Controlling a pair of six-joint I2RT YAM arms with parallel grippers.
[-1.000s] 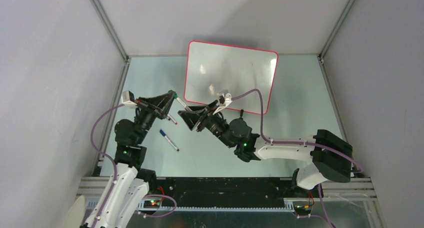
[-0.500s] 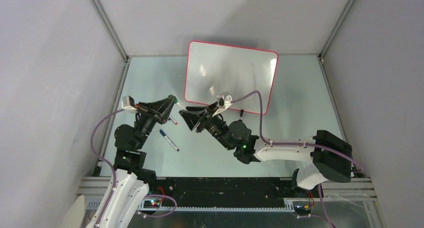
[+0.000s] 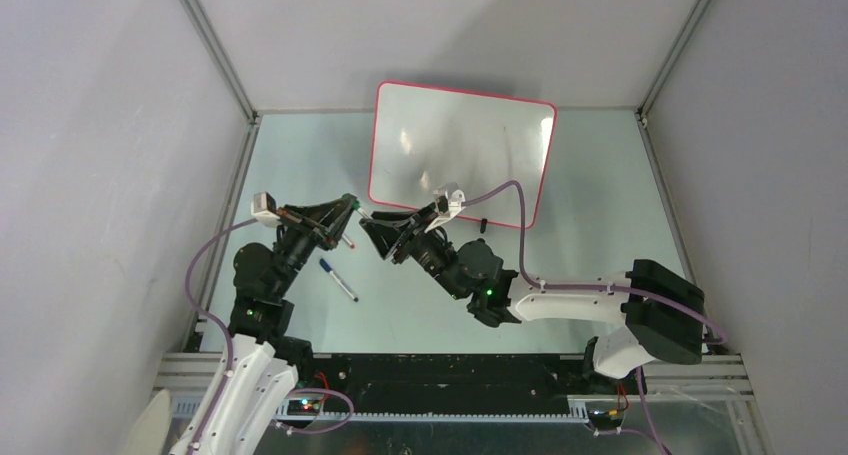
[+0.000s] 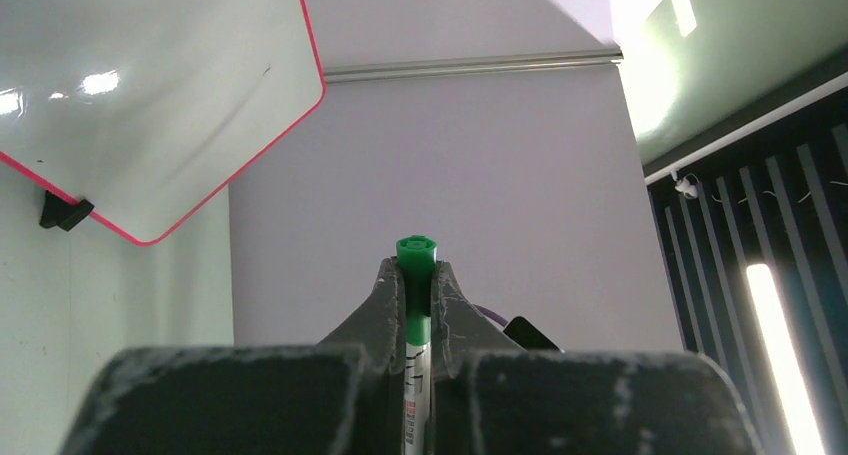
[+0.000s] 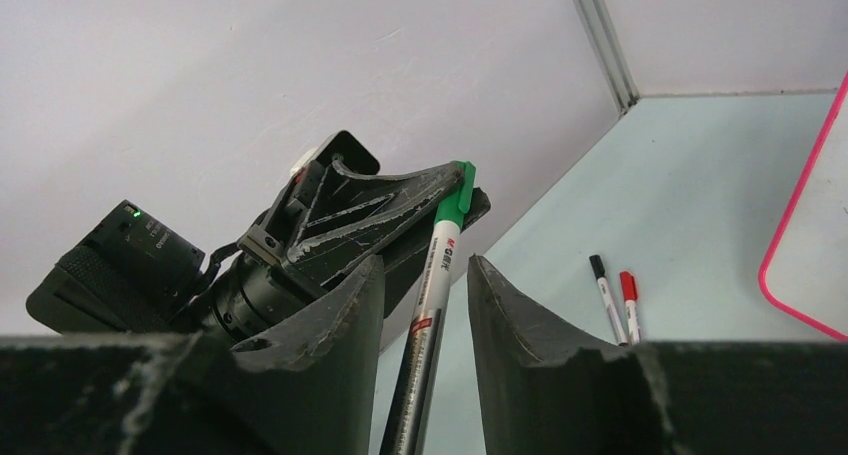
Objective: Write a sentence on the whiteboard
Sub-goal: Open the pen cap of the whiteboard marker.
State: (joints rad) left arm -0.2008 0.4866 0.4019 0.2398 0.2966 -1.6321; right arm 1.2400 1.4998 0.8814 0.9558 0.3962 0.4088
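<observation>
The whiteboard (image 3: 460, 150) stands at the back of the table, white with a red-pink rim; no green sentence shows on it. It also shows in the left wrist view (image 4: 150, 95). My left gripper (image 3: 347, 205) is shut on the green cap end of a green marker (image 4: 416, 305), held in the air in front of the board's lower left corner. My right gripper (image 3: 368, 225) faces it, open. In the right wrist view its fingers (image 5: 345, 305) stand either side of the marker's white barrel (image 5: 432, 285), with gaps on both sides.
A blue-capped pen (image 3: 338, 280) lies on the table between the arms. A black pen (image 5: 605, 295) and a red pen (image 5: 630, 300) lie side by side near the board's left edge. A small black foot (image 3: 482, 223) sits under the board's front rim.
My left gripper has moved down and right with the green marker, closing the gap to my right gripper. The right arm has shifted only slightly.
</observation>
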